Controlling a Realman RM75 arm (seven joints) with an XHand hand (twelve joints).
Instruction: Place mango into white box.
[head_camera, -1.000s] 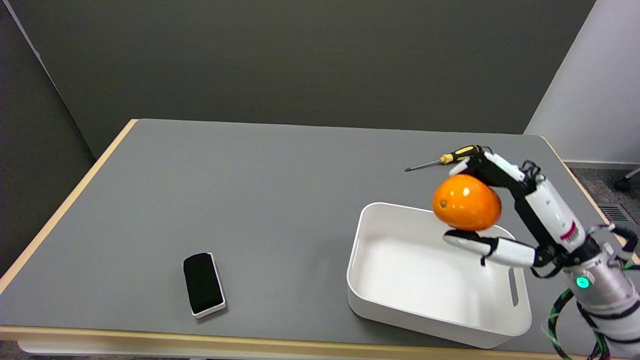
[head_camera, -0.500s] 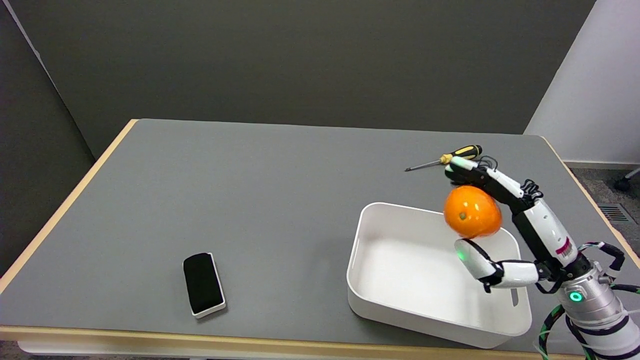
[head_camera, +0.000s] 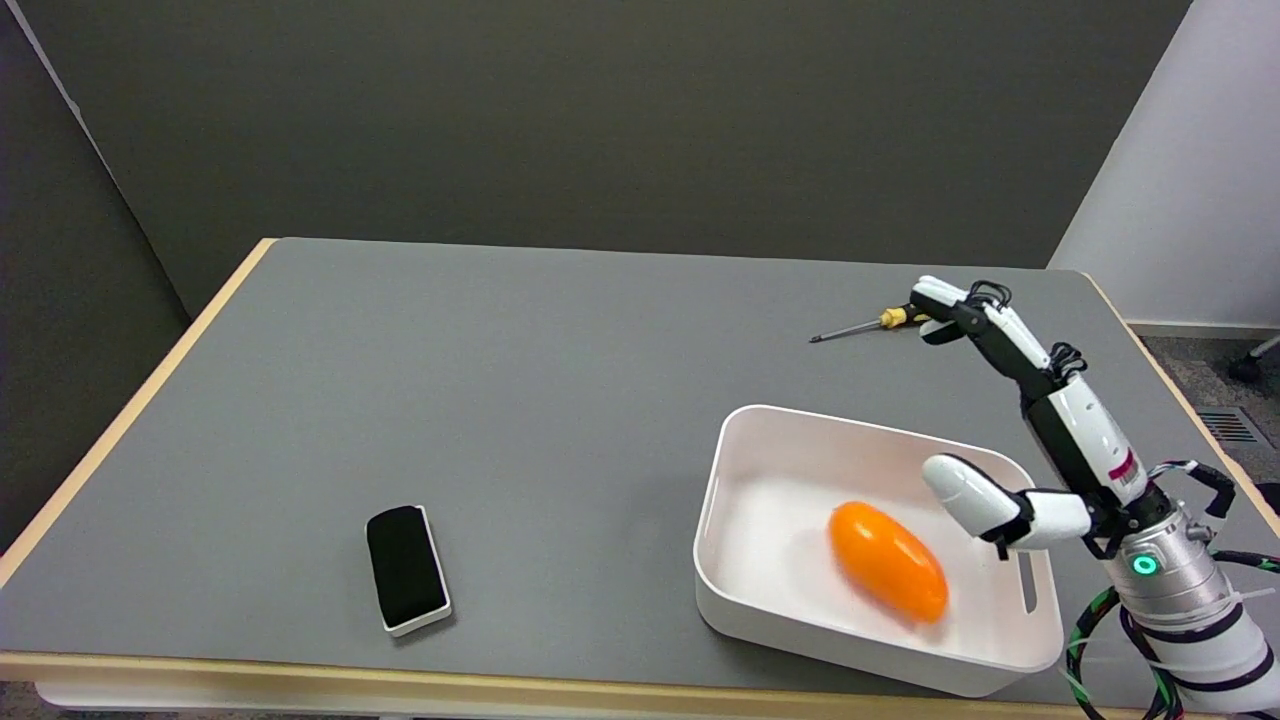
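Far left of the box (head_camera: 745, 480), near the table's (head_camera: 520, 380) front edge, lies a black eraser (head_camera: 406, 568), untouched. The box itself holds 1 thing: the mango (head_camera: 888, 572), lying on its side on the floor, touching no finger. Beyond the box's far wall rests a screwdriver (head_camera: 862, 325). Your right hand (head_camera: 1030, 440) hangs spread and empty above the box's right wall, likely so it stays off the fruit.

Orange mango (head_camera: 888, 561) lying on side, diagonal, inside white box (head_camera: 760, 620) at table's near right.
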